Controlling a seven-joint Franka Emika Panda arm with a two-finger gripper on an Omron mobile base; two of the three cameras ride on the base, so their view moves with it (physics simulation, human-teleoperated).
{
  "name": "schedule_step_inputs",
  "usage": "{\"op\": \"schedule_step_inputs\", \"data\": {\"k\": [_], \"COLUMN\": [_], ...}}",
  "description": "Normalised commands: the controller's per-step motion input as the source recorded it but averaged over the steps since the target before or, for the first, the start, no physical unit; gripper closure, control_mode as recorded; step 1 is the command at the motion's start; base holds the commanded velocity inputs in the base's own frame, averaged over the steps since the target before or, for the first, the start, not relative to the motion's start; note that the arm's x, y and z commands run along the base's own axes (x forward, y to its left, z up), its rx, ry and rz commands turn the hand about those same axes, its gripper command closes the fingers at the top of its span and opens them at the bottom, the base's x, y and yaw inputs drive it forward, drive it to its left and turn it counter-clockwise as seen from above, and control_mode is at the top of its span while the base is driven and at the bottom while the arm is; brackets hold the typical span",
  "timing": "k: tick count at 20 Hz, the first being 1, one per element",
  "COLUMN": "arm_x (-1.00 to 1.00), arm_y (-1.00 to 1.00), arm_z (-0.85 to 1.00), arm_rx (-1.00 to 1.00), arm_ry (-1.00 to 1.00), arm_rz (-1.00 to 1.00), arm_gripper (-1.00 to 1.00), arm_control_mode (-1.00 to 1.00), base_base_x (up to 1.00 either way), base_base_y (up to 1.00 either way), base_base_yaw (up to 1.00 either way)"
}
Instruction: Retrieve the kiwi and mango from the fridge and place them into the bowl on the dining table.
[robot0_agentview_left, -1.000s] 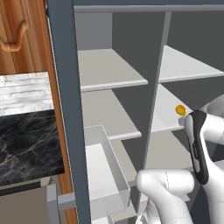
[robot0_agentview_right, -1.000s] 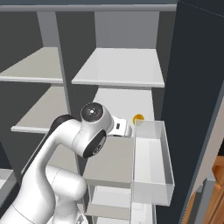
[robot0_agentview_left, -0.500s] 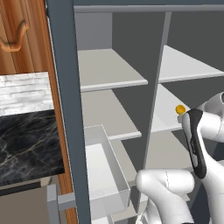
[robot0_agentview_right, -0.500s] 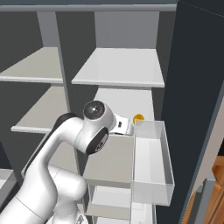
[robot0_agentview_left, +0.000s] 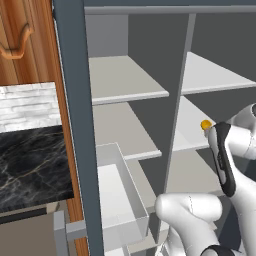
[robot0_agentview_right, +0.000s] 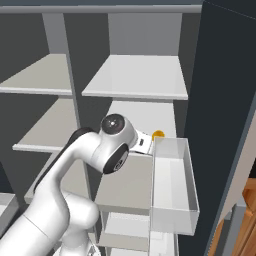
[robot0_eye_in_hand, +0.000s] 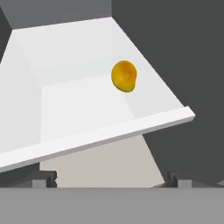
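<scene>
In the left base view a wooden cabinet (robot0_agentview_left: 27, 42) with a curved handle filled the upper left of the frame, with a pale tiled strip below it and a black gold-veined marble counter (robot0_agentview_left: 30, 167) at middle left. Right of these the slate-grey edge of the fridge (robot0_agentview_left: 75, 125) ran top to bottom, its interior open. Light grey shelves (robot0_agentview_left: 125, 82) stepped down the centre, split by a thin upright divider, and a white door bin (robot0_agentview_left: 117, 195) sat at lower centre. The mango (robot0_agentview_left: 205, 124) showed at middle right as a small yellow-orange spot on a right-hand shelf, just beyond the white arm that rose from the lower right.

In the right base view the grey shelves crossed the left and centre of the frame, the arm curved up from lower left, and the mango (robot0_agentview_right: 158, 135) lay at centre on the middle shelf, just behind a white bin (robot0_agentview_right: 172, 185); the dark fridge wall closed the right side.

In the hand view the mango (robot0_eye_in_hand: 124, 76) rested at upper centre about midway back on the right half of a pale shelf (robot0_eye_in_hand: 83, 109). The gripper (robot0_eye_in_hand: 111, 180) stood short of it with its fingers spread wide apart, holding nothing
</scene>
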Motion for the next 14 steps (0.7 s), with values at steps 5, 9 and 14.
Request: {"op": "schedule_step_inputs", "data": {"k": [5,9,14], "arm_x": [0.27,0.23,0.20], "arm_y": [-0.08,-0.06,-0.08], "arm_z": [-0.07,-0.13,-0.14], "arm_rx": [0.03,0.01,0.01], "arm_ry": [0.00,0.00,0.00], "arm_rz": [-0.03,0.00,0.00], "arm_gripper": [-1.00,-1.00,-1.00], "arm_control_mode": [-1.00,-1.00,-1.00], "base_base_x": [0.00,0.00,0.00], "base_base_y": [0.00,0.00,0.00], "base_base_yaw": [0.00,0.00,0.00]}}
